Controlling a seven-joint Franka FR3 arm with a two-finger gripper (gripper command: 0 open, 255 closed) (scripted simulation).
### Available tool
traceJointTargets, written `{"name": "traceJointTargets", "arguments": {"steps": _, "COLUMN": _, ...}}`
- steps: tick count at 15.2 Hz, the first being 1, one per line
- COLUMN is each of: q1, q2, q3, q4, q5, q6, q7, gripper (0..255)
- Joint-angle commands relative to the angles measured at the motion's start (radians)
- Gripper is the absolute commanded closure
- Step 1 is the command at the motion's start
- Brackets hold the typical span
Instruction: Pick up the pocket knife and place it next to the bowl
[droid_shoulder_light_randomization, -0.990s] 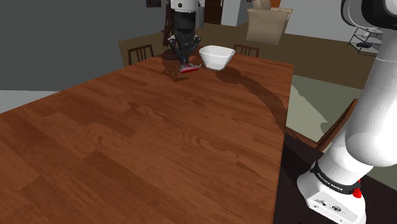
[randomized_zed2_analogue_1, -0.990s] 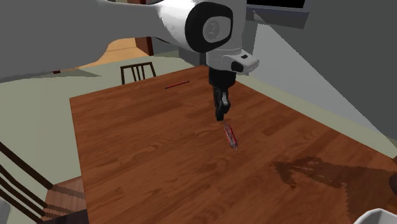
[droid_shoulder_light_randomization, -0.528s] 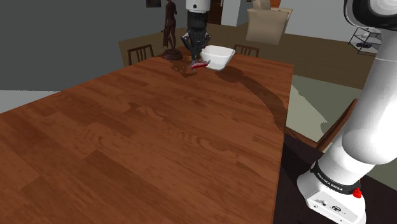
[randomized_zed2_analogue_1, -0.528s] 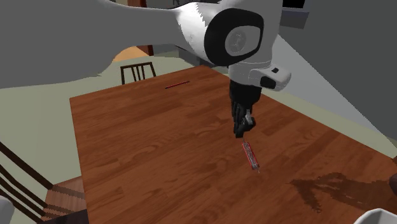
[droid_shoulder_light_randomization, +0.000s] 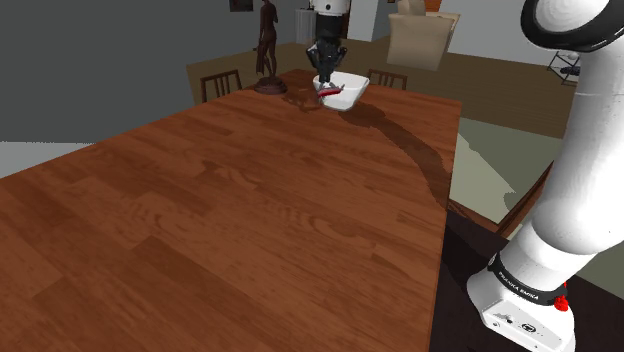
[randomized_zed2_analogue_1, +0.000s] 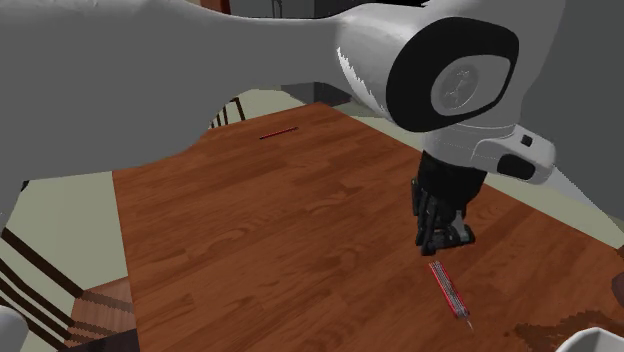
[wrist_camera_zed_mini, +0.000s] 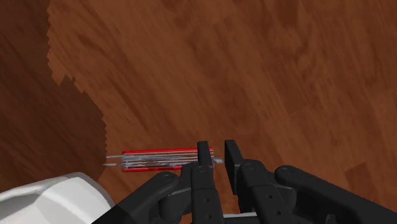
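Surface: long table (droid_shoulder_light_randomization: 250, 200) of reddish-brown wood grain, with a dark figurine (droid_shoulder_light_randomization: 266, 48) at its far end, upper middle of the shoulder view.
Fingers: the gripper (wrist_camera_zed_mini: 216, 156) is nearly closed, and one end of the pocket knife (wrist_camera_zed_mini: 159, 159) is clamped between the two black fingers.
Knife position: held just in front of the white bowl (droid_shoulder_light_randomization: 345, 90), upper middle of the shoulder view. In the second exterior view it slants down from the fingertips at lower right, apparently clear of the wood.
Done: the pick-up is judged complete.
Left: the knife is to be lowered beside the bowl and released — it is not yet laid down.
Knife look: slim red handle, grey metal folded along it, a thin point projecting at the free end.
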Motion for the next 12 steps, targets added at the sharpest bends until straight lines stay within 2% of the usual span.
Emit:
{"name": "traceJointTargets", "arguments": {"steps": 1, "q1": -0.022, "q2": 0.030, "q3": -0.014, "q4": 0.044, "q5": -0.003, "q6": -0.014, "q7": -0.040, "gripper": 255}}
{"name": "traceJointTargets", "arguments": {"steps": 7, "q1": -0.074, "q2": 0.157, "q3": -0.049, "q4": 0.238, "q5": -0.017, "q6": -0.080, "q7": -0.145, "gripper": 255}}
{"name": "traceJointTargets", "arguments": {"steps": 12, "q1": -0.085, "q2": 0.132, "q3": -0.049, "q4": 0.132, "q5": -0.012, "q6": 0.002, "q7": -0.143, "gripper": 255}}
